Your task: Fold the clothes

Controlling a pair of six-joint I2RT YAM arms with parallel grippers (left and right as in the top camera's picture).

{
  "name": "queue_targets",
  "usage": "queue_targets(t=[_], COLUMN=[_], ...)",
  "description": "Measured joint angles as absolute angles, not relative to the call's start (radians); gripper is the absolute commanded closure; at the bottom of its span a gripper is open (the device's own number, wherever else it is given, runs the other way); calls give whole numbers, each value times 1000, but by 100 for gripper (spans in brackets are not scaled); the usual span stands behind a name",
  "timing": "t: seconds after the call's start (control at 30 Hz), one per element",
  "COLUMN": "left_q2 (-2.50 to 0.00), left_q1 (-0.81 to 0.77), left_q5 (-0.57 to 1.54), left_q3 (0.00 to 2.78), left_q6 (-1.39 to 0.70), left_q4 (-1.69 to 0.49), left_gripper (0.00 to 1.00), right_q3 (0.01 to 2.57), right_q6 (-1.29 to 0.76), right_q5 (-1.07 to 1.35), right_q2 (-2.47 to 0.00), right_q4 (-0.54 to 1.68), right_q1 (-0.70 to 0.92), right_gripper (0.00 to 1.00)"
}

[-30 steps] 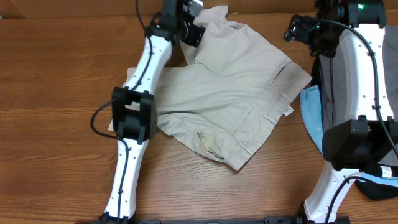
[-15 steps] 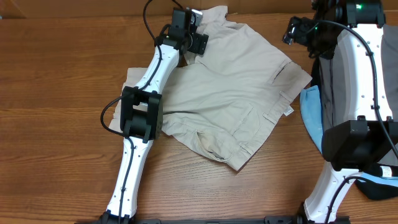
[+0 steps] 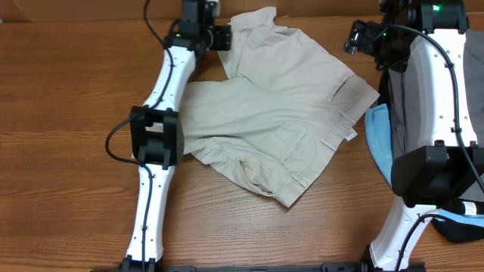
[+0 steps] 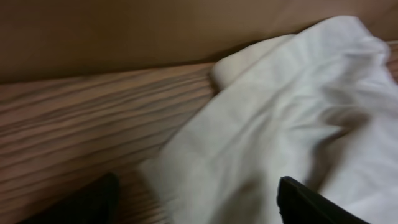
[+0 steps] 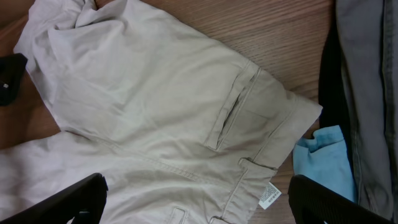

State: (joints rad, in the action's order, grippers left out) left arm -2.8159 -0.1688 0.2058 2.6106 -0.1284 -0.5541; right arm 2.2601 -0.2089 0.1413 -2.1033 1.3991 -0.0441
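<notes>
Our left claw [image 4: 196, 202] gapes wide over the 11 o'clock leg of the beige shorts [image 3: 280, 106], gripping nothing. The right claw [image 5: 198, 199] hangs equally wide and empty near 2 o'clock. Spread across the bench [image 3: 68, 151], the shorts look light and limp to us, so we'd pinch the stitched waistband [image 3: 344, 121].

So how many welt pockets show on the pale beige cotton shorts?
2 on the pale beige cotton shorts: one gaping pocket near the right corner, one flat pocket lower down. Others may be hidden underneath.
</notes>
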Motion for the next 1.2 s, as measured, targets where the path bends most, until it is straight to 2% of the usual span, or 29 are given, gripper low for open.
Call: queue_targets(t=[0.23, 0.53, 0.63, 0.77, 0.8, 0.97, 1.13, 1.2], left_q2=[-2851, -2851, -2844, -2820, -2815, -2787, -2773, -2770], left_q1=[-170, -244, -249, -215, -198, -67, 72, 110], left_q5=[189, -99, -212, -355, -368, -347, -230, -178], left_q3=[2614, 2640, 2651, 2665, 2668, 2679, 2686, 2689], left_q6=[-107, -8, -13, -82, -105, -175, -193, -193], left_q4=[-548, -649, -718, -921, -968, -1173, -1332, -1403], left_gripper=[44, 52, 46, 36, 29, 10, 6, 7], right_q3=[2260, 2260, 2260, 2260, 2260, 2260, 2243, 2208], right_q6=[-208, -209, -208, -209, -209, -209, -210, -210], right_q5=[141, 141, 141, 141, 141, 141, 150, 159], right_q2=[-2103, -2103, -2103, -2103, -2103, -2103, -2103, -2103], right_q4=[1399, 1401, 1407, 1413, 1415, 1416, 1399, 1376], right_q1=[-44, -44, -44, -44, -44, -36, -14, -5], right_gripper=[3, 3, 3, 2, 2, 1, 0, 0])
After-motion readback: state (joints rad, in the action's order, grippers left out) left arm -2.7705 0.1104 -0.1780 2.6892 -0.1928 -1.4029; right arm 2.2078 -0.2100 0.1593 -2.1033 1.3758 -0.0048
